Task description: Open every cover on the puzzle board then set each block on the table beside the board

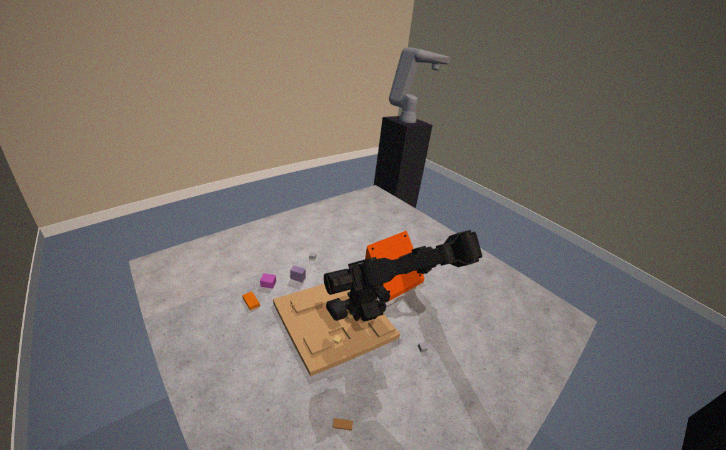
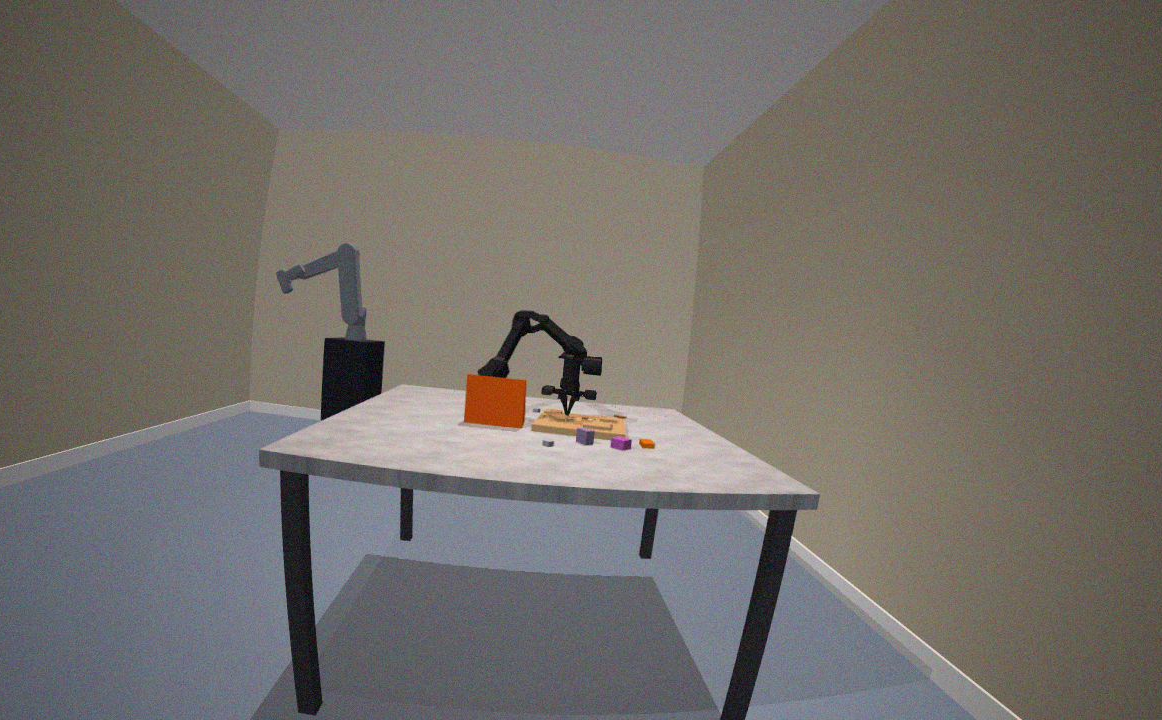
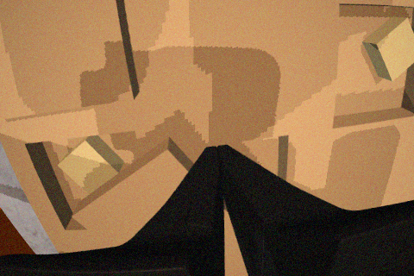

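The wooden puzzle board lies flat on the table. My gripper is shut and empty, its tips low over the board; the arm hides them in the top view. In the wrist view, a wooden cover sits turned at an angle left of the fingertips, one edge running diagonally beside a pale yellow block in the left well. A second pale yellow block sits in the uncovered well at the upper right. Other raised covers show on the board, and their state is unclear.
An orange box stands beside the board, under the arm in the top view. A magenta block, a purple block, an orange block and a brown piece lie on the table.
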`<state>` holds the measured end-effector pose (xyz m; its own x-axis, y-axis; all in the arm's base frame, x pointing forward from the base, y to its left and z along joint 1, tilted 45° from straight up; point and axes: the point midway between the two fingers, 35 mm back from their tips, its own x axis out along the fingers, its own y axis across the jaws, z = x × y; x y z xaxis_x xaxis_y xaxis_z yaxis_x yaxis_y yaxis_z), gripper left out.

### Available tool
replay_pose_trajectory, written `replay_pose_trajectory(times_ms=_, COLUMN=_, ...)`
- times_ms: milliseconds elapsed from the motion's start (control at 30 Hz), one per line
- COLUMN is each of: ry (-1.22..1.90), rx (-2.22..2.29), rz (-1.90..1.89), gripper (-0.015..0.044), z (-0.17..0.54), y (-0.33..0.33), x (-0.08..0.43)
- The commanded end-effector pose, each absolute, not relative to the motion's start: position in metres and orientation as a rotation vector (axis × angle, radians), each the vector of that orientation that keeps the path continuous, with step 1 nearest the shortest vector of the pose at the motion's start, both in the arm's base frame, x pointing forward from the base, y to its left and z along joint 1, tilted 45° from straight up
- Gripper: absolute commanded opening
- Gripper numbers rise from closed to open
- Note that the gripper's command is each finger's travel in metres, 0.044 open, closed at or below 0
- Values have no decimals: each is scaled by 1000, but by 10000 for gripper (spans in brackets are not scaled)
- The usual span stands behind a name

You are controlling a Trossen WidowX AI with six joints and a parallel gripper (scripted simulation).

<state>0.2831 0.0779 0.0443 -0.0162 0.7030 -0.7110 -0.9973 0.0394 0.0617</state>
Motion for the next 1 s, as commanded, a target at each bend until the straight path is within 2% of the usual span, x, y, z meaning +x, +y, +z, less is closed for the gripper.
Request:
replay_pose_trajectory(times_ms=0, ry=676, rx=-555, rz=1468, gripper=0, z=44, y=78, x=278)
replay_pose_trajectory(times_ms=967, ry=679, rx=-553, rz=1469, gripper=0, z=38, y=71, x=244)
